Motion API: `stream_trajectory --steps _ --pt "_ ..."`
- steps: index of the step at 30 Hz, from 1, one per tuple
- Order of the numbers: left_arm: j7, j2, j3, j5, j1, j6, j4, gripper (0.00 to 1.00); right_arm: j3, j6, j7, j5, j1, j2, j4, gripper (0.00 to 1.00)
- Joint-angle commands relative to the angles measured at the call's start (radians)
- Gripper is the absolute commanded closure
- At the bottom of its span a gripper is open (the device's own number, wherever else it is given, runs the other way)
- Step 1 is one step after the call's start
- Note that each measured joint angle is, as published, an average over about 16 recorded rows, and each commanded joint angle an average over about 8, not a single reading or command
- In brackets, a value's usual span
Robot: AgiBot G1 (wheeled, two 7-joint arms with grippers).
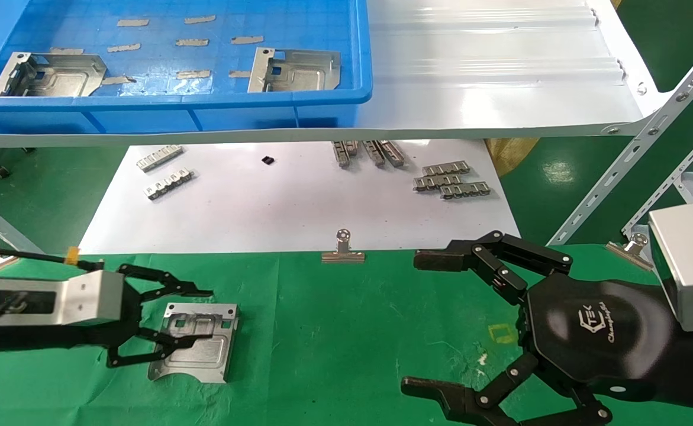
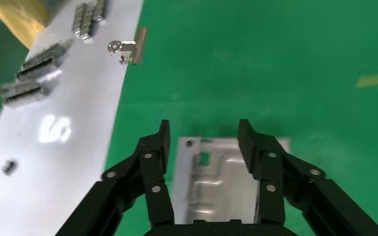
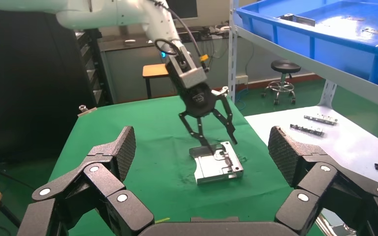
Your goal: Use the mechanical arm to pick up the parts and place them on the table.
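Observation:
One shiny stamped metal part lies flat on the green cloth table at the front left. My left gripper is open just above it, one finger over the plate's middle and the other past its far edge. The left wrist view shows the part below the spread fingers of my left gripper. My right gripper is open and empty over the cloth at the front right. Its wrist view shows the part farther off. Two more parts lie in the blue bin.
The blue bin stands on a glossy white shelf over the back. Below it a white sheet holds several toothed silver strips. Binder clips sit at the cloth's far edge. Slotted shelf struts rise at the right.

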Motion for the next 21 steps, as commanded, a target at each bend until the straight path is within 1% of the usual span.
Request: stream_trajectory --steps 1,5,12,16,21 --pt "-0.023 -0.007 -0.007 -0.035 0.014 0.024 0.021 0.00 0.000 0.000 0.000 0.000 0.000 0.000 0.000 0.00" --pt "-0.028 -0.010 -0.010 -0.051 0.024 0.032 0.034 0.00 0.000 0.000 0.000 0.000 0.000 0.000 0.000 0.00" --pt "-0.027 -0.007 -0.014 -0.040 0.018 0.025 0.016 0.00 0.000 0.000 0.000 0.000 0.000 0.000 0.000 0.00" --pt "-0.053 -0.010 -0.040 -0.050 0.036 0.028 -0.008 0.00 0.000 0.000 0.000 0.000 0.000 0.000 0.000 0.00" --pt "-0.106 -0.015 -0.090 -0.070 0.071 0.034 -0.055 0.00 0.000 0.000 0.000 0.000 0.000 0.000 0.000 0.00"
